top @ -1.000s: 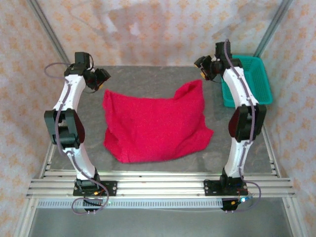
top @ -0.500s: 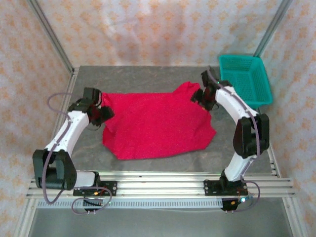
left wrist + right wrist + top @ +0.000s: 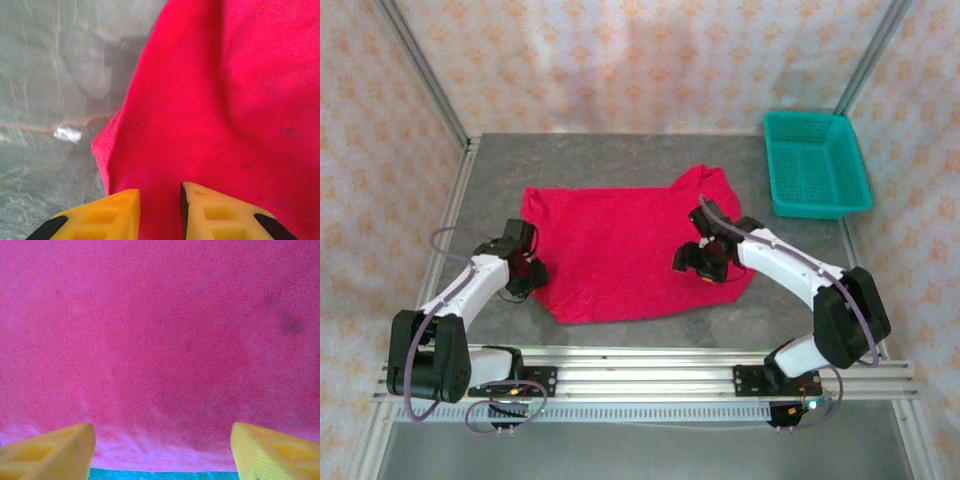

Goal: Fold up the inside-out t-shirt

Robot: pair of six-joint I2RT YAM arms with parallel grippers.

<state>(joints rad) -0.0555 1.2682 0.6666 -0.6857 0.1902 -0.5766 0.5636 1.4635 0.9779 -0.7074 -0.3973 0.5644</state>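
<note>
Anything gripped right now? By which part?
Right pincer open over the t-shirt, holding nothing. Left pincer at its left edge, gap narrow; grip cannot be told.

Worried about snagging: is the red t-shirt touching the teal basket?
Apart. The top view shows a strip of bare grey table between the t-shirt and the basket.
</note>
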